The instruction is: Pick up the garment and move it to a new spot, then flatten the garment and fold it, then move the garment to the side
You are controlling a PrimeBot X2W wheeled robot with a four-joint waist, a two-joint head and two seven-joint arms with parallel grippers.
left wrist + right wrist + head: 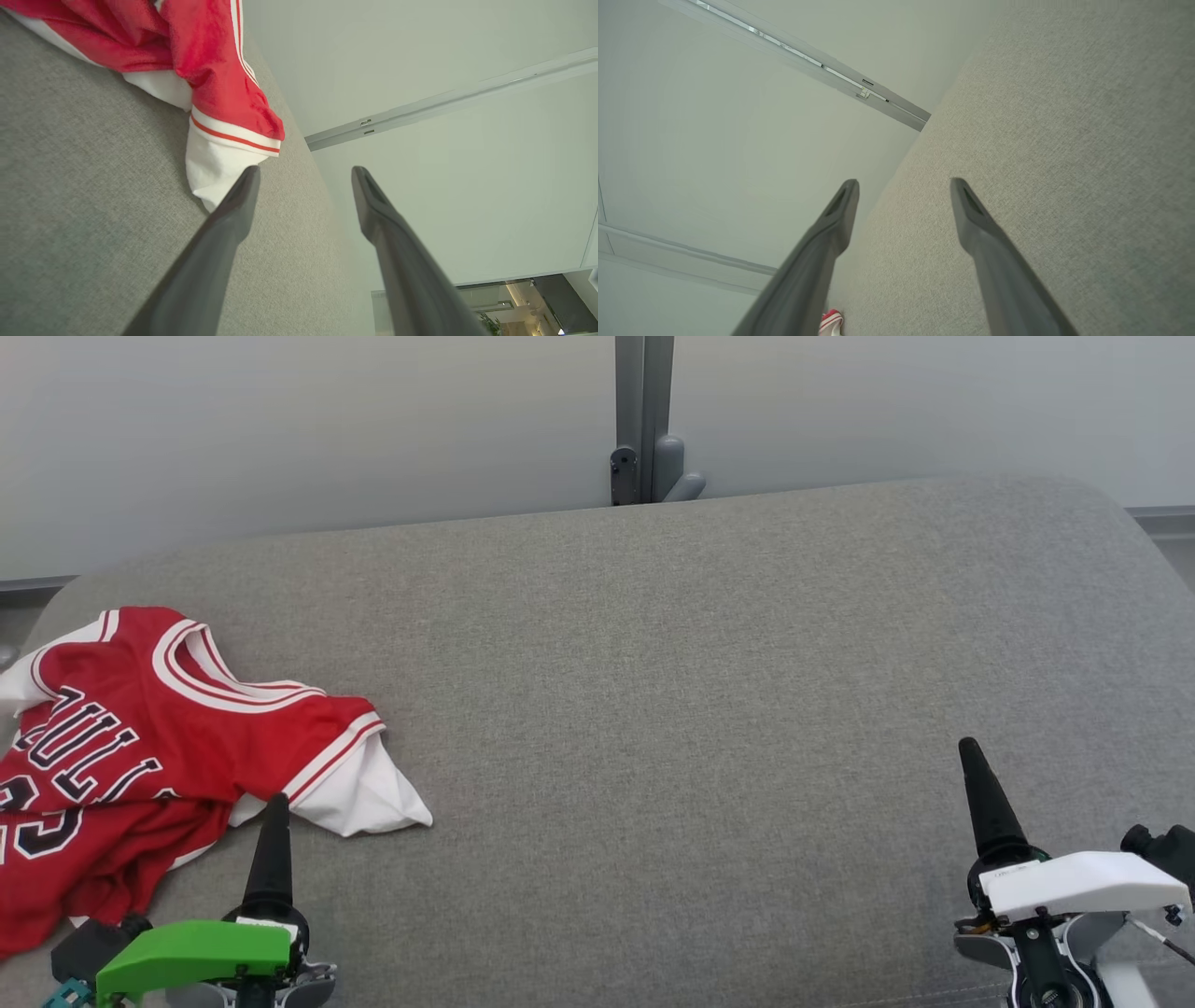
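Note:
The garment (pixel 140 747) is a red jersey with white trim and dark lettering, lying crumpled at the left edge of the grey cushioned surface (pixel 672 691). In the left wrist view its white-tipped corner (pixel 219 168) lies just beyond my fingers. My left gripper (pixel 275 807), under a green cover, stands open at the garment's near edge with nothing between its fingers (pixel 243 196). At the lower right my right gripper (pixel 971 751), under a white cover, is open and empty, far from the garment. A small piece of the garment (pixel 830 322) shows at the bottom of the right wrist view.
A pale wall rises behind the surface, with a grey vertical post and bracket (pixel 644 429) at its far edge. The surface's corners are rounded and drop off at the left and right. Bare grey fabric stretches from the garment to my right gripper.

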